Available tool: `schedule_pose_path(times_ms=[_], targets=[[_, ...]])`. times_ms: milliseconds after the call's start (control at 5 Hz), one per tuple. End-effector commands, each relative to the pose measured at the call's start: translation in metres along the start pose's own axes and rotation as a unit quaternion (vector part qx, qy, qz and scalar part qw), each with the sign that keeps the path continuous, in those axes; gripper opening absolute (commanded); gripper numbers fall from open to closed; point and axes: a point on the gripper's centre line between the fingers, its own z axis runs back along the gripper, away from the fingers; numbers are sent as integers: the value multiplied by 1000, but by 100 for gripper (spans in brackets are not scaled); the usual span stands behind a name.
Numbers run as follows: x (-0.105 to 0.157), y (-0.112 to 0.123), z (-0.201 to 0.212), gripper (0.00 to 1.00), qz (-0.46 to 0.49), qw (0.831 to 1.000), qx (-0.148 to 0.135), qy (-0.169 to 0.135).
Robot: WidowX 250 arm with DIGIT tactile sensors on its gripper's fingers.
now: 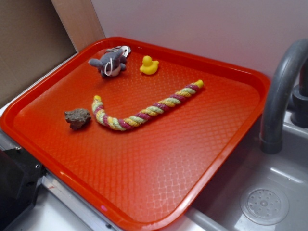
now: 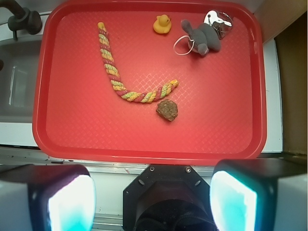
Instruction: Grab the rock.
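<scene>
The rock [image 1: 77, 118] is a small lumpy grey-brown stone lying on the red tray [image 1: 144, 183], near its left side, just left of the rope's end. In the wrist view the rock [image 2: 167, 109] lies below the rope's curled end. My gripper [image 2: 153, 202] is high above the tray's near edge, open wide and empty, with its pale pads [image 2: 71, 204] at the bottom corners of the wrist view. The gripper does not show in the exterior view.
A striped rope [image 1: 144, 111] lies across the tray's middle. A yellow duck [image 1: 148, 65] and a grey plush toy with keyring [image 1: 111, 62] sit at the tray's far edge. A grey tap [image 1: 279, 91] and sink drain [image 1: 263, 205] are to the right.
</scene>
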Motion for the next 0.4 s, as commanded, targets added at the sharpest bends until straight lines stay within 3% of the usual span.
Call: schedule_pose_path(times_ms=[0, 200], targets=[[0, 0, 0, 100, 0, 1000, 0, 0], [10, 6, -27, 100, -93, 995, -4, -24]])
